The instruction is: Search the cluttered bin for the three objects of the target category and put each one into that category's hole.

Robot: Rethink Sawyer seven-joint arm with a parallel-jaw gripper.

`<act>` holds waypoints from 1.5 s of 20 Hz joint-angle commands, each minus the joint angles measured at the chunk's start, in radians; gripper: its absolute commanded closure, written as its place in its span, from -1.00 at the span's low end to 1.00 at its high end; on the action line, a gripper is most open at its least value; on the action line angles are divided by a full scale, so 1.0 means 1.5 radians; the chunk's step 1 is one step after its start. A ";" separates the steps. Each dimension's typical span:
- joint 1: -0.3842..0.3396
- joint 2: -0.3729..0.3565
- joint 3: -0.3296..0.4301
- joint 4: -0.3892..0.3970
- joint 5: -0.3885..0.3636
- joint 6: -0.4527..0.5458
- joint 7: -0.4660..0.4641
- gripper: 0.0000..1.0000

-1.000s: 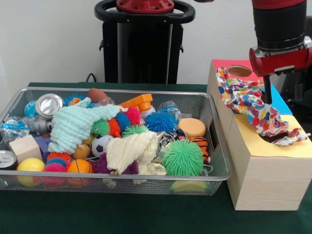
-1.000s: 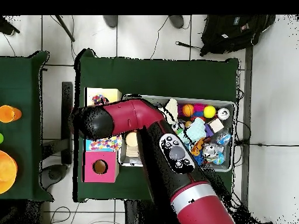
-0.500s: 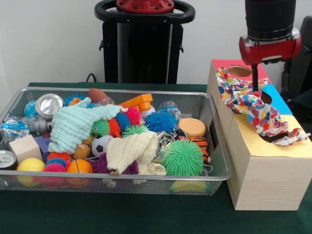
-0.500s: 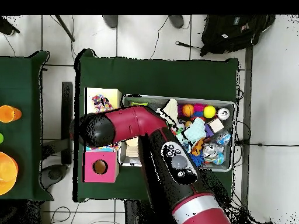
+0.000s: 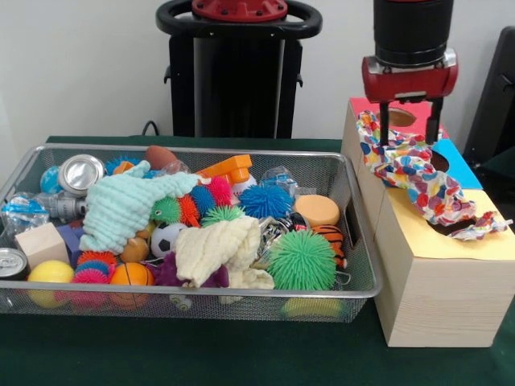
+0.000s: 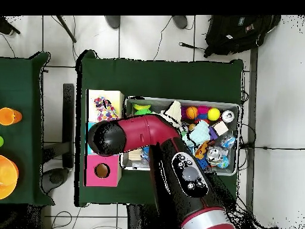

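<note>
Patterned cloth (image 5: 418, 173) draped on box (image 5: 438, 293), gripper (image 5: 410, 122) above

Place: robot lab | Floor: pale tiles (image 6: 274, 89) with loose cables (image 6: 164, 36) | Furniture: green-covered tables (image 6: 161, 77) | Fixtures: black pedestal (image 5: 237, 72) against a bare white wall (image 5: 72, 64) | Other: black backpack (image 6: 238, 30) on the floor, feet (image 6: 113, 21) of a person at the edge
</note>
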 commanded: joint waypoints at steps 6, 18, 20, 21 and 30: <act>0.011 0.041 -0.064 0.010 -0.053 0.027 0.022 -1.00; 0.072 0.134 -0.105 -0.074 -0.065 -0.048 0.078 -1.00; 0.079 0.143 -0.108 -0.087 -0.058 -0.046 0.080 -1.00; 0.081 0.148 -0.108 -0.095 -0.053 -0.043 0.080 -1.00; 0.112 0.175 -0.116 -0.147 -0.021 -0.041 0.096 -1.00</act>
